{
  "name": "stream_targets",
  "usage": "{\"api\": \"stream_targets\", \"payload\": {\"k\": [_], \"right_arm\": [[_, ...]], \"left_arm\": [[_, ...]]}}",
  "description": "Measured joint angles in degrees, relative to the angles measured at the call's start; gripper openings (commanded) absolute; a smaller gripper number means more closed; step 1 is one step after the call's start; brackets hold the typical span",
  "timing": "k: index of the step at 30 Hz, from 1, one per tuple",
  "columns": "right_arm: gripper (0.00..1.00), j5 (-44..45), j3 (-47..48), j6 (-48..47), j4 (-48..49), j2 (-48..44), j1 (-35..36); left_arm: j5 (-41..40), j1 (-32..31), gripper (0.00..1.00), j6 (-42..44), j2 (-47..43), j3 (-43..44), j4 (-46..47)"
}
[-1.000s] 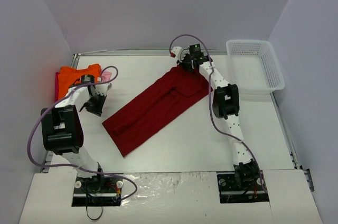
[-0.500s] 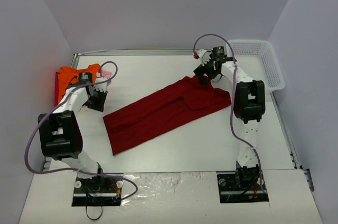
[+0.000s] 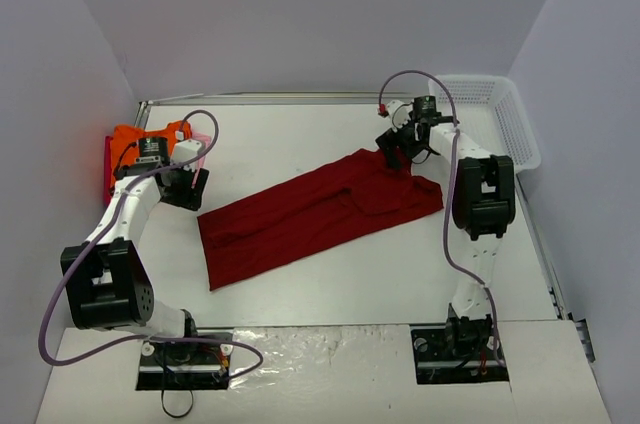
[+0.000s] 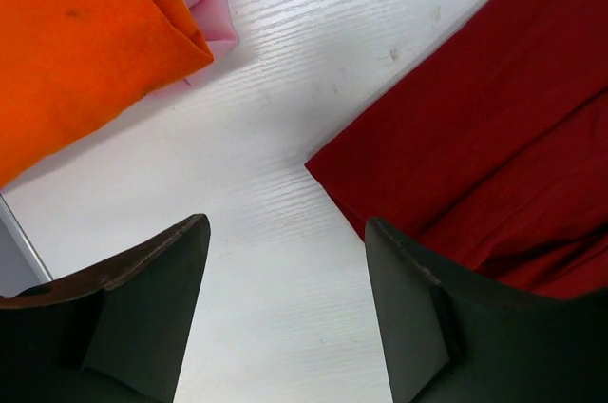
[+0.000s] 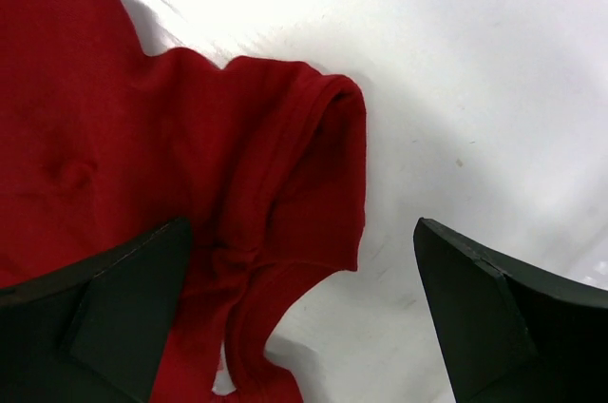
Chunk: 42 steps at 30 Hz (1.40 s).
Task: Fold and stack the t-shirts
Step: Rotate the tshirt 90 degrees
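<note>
Since the earlier frame the right arm has dragged the dark red shirt's far end rightward, and both grippers have opened. Orange shirt over pink shirt, far-left corner of the table. Left gripper: fingers spread over bare table; only its wrist view shows this gap. Right gripper: fingers spread wide above the red shirt's rumpled end.

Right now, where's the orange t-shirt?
Top view, far left of the table: the orange t-shirt lies over the pale pink t-shirt, just beyond the left gripper.
</note>
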Motion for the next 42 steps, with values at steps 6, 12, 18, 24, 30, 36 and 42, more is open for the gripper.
{"api": "stream_targets", "payload": {"k": [6,12,18,24,30,36,42], "right_arm": [[1.00,0.07,2.27,0.87,0.00,-4.07,0.00],[0.92,0.42,3.72,2.19,0.59,-11.37,0.00],[0.19,0.85,-1.68,1.70,-3.21,-19.47,0.00],[0.00,1.49,-14.12,0.79,-7.63,-23.58,-0.50],[0.00,1.46,-19.71,0.57,-11.06,-23.50,-0.92],[0.00,1.31,-20.90,0.46,-11.17,-21.51,-0.92],[0.00,0.92,-21.35,0.39,-11.30,-15.91,-0.92]], "left_arm": [[-0.11,0.04,0.78,0.39,-0.35,-0.96,-0.04],[-0.15,0.09,0.86,0.61,-0.42,-0.96,0.00],[-0.11,0.09,0.86,0.59,-0.50,-0.96,0.09],[0.15,0.11,0.84,0.59,-0.50,-0.98,0.31],[0.52,0.11,0.84,0.59,-0.52,-1.22,0.42],[0.66,0.22,0.84,0.59,-0.52,-1.81,0.42],[0.63,0.44,0.85,0.59,-0.50,-1.81,0.44]]}}
